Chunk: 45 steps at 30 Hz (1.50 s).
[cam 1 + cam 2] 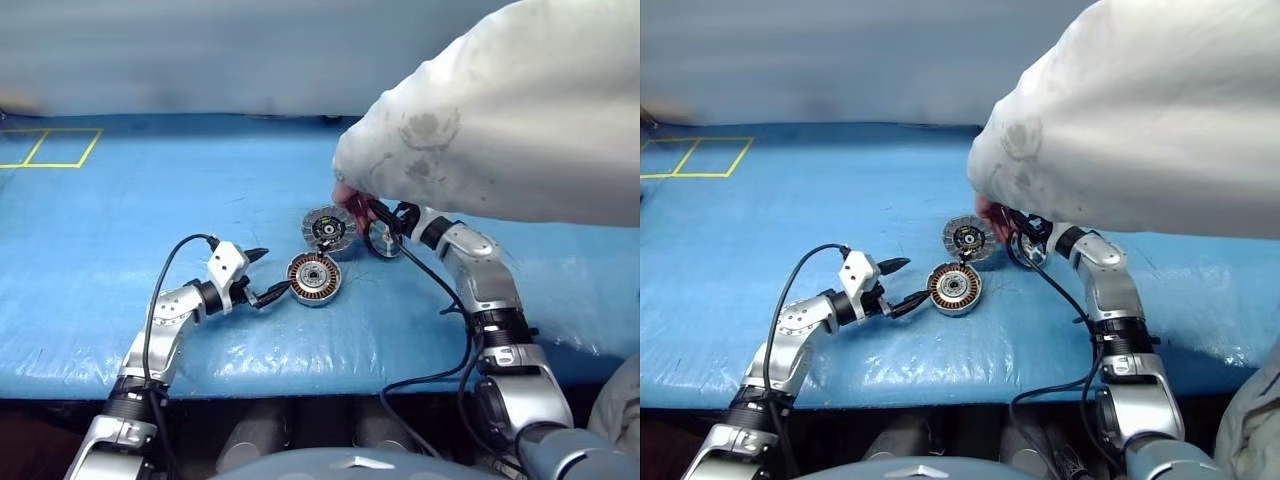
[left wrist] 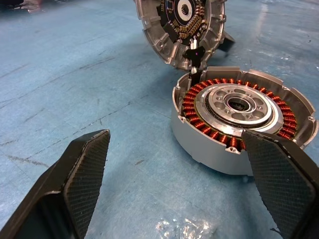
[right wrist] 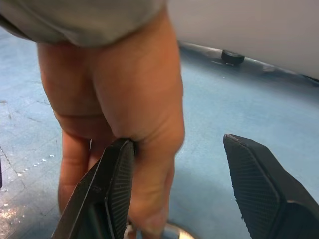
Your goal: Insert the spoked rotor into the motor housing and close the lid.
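A blue counter (image 1: 200, 190) carries the parts, and a person's sleeve (image 1: 500, 120) reaches in over its right side. The motor housing (image 1: 315, 279), a short silver-grey can ringed with copper windings around a pale hub, sits mid-counter. Just behind it leans the lid (image 1: 328, 229), ribbed with a dark centre. The left gripper (image 1: 264, 275) has its fingers spread wide beside the housing. The right gripper (image 3: 177, 194) has its fingers parted, empty, with the person's hand (image 3: 119, 94) between them.

Left gripper (image 1: 262, 274) low beside the motor housing, fingers spread wide. Right gripper (image 3: 177, 186) raised further in, parted, touching a person's hand (image 3: 124, 94).
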### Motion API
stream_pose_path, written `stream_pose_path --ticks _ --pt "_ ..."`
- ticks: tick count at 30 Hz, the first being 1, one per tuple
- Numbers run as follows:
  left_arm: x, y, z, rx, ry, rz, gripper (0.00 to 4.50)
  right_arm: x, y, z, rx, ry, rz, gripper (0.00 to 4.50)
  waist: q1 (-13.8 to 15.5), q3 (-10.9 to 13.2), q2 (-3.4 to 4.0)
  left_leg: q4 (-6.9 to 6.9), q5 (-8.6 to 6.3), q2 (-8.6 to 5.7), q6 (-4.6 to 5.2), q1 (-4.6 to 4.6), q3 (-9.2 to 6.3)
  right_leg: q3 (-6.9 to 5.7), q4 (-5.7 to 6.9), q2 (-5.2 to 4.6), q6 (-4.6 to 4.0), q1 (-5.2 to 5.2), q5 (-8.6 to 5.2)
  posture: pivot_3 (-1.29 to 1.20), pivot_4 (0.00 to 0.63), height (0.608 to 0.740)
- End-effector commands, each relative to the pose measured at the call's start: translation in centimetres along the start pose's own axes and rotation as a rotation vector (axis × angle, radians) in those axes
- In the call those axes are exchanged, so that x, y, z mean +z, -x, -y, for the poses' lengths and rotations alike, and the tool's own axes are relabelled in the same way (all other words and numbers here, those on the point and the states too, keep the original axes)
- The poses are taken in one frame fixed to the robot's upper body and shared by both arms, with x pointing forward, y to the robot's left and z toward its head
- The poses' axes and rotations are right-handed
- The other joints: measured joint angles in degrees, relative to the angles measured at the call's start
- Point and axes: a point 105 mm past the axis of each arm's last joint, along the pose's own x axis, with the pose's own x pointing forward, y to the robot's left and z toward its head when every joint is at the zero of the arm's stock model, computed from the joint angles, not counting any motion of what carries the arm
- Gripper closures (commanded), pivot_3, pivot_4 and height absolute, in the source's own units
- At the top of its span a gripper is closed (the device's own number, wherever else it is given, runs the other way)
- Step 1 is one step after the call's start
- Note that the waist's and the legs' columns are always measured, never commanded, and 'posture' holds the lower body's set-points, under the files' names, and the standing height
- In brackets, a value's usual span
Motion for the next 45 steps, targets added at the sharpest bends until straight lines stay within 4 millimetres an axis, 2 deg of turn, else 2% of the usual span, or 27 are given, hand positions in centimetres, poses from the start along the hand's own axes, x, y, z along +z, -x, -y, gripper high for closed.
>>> stream_pose_path --ticks 1,10,16,27,34,39,45 --pt "0.7 -0.1 0.1 -0.01 -0.03 0.02 0.0 1.1 1.3 0.4 -0.044 0.054 0.002 1.58 0.2 0.0 0.0 0.0 -0.02 0.0 -0.01 0.0 0.0 0.0 -0.01 0.0 0.0 0.0 0.0 0.0 0.15 0.74" --pt "0.4 -0.2 0.2 -0.019 -0.029 0.01 0.0 -0.9 4.3 -1.9 -0.011 0.081 -0.117 1.58 0.4 0.0 0.01 0.02 -0.04 0.0 -0.02 -0.02 0.01 -0.02 -0.01 -0.03 0.0 0.02 -0.01 0.0 0.15 0.74" --pt "0.3 -0.2 0.4 -0.025 -0.026 0.009 0.0 -0.2 6.5 -2.4 -0.002 0.085 -0.132 1.58 0.5 0.0 0.01 0.04 -0.05 0.0 -0.02 -0.02 0.01 -0.04 -0.02 -0.04 0.01 0.04 -0.02 0.0 0.15 0.74" --pt "0.0 -0.3 0.5 -0.039 -0.02 0.003 0.0 -2.0 13.0 -2.5 0.053 0.26 -0.449 1.58 1.7 0.0 0.0 0.06 -0.08 0.01 0.05 -0.08 0.01 -0.1 -0.17 -0.1 0.06 0.09 -0.03 0.0 0.15 0.74" --pt "-0.3 -0.4 0.8 -0.047 -0.012 -0.003 0.0 -2.9 13.8 -1.5 -0.001 0.288 -0.531 1.58 1.9 0.0 -0.03 0.1 -0.07 0.01 0.07 -0.09 0.02 -0.11 -0.19 -0.12 0.2 0.13 -0.12 0.0 0.15 0.74" --pt "-0.5 -0.4 0.9 -0.046 -0.01 -0.007 0.0 -2.8 13.8 -1.7 0.005 0.272 -0.526 1.58 2.1 0.0 -0.04 0.1 -0.07 0.0 0.08 -0.15 0.01 -0.13 -0.24 -0.13 0.11 0.11 -0.06 0.0 0.15 0.74" --pt "-0.6 -0.4 1.0 -0.041 -0.005 -0.01 0.0 -3.9 13.9 -1.9 0.022 0.267 -0.577 1.58 2.1 0.0 -0.04 0.1 -0.09 0.0 0.1 -0.15 0.01 -0.14 -0.28 -0.14 0.12 0.11 -0.06 0.0 0.15 0.74"
